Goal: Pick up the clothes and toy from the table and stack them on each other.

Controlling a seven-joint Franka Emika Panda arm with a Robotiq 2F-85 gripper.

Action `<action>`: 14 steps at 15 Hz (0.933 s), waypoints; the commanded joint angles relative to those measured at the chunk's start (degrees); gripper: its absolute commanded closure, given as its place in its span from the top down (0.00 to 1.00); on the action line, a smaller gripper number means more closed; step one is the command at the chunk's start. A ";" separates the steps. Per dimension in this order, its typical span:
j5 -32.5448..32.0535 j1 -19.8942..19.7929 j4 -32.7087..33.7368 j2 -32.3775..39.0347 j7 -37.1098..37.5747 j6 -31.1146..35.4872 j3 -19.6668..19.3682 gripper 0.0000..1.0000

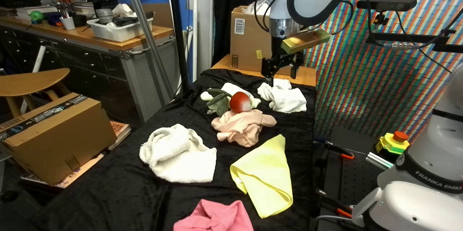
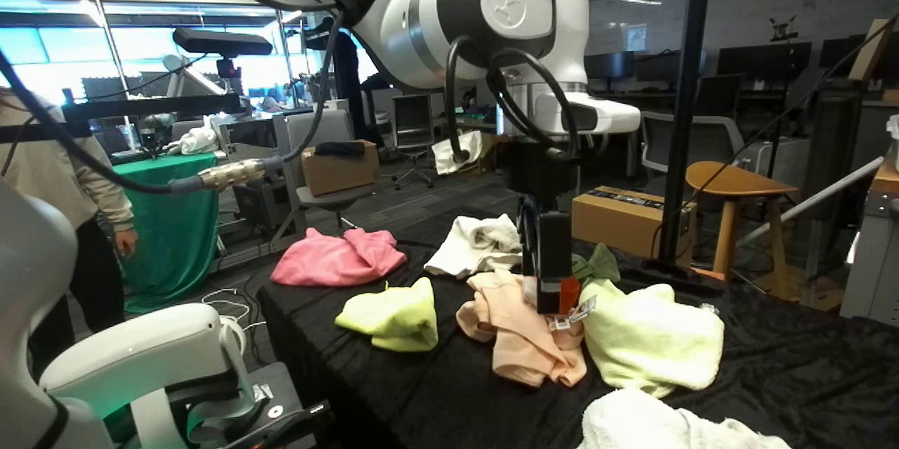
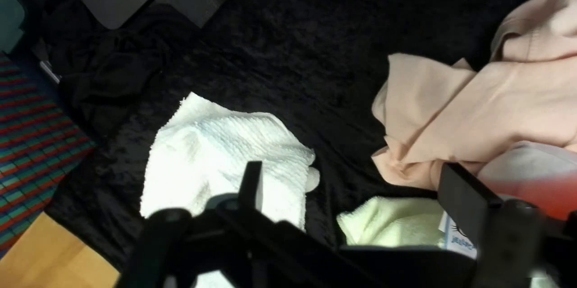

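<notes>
My gripper [image 1: 283, 73] hangs above the far end of the black fabric table [image 1: 144, 191], open, nothing between its fingers. In the wrist view a white cloth [image 3: 189, 153] lies behind one finger; the pale yellow-green cloth [image 3: 392, 222] shows between the fingers. The red-orange toy [image 1: 240, 102] with a whitish patch rests against the crumpled peach cloth [image 1: 244, 126]; dark green leaf-like pieces lie beside it. In an exterior view the gripper mostly hides the toy [image 2: 570, 291]. A cream-white cloth [image 1: 181, 158], a yellow cloth [image 1: 266, 176] and a pink cloth [image 2: 337, 257] lie apart.
A cardboard box [image 1: 249, 41] stands on wood behind the table's far end. A dark upright post [image 2: 681, 105] rises beside the table. The robot's base [image 1: 427, 158] and a red-topped emergency button [image 1: 392, 142] are along the table's side. Another box [image 1: 61, 137] sits lower down, off the table.
</notes>
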 commanded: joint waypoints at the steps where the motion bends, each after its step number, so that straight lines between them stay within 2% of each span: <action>1: 3.28 -2.16 -2.97 0.38 -4.35 4.48 -1.79 1.00; 8: 9.30 -4.32 -1.69 9.36 -15.68 10.41 -5.43 1.00; 14: 9.87 -5.19 1.10 16.41 -20.37 11.86 -6.72 1.00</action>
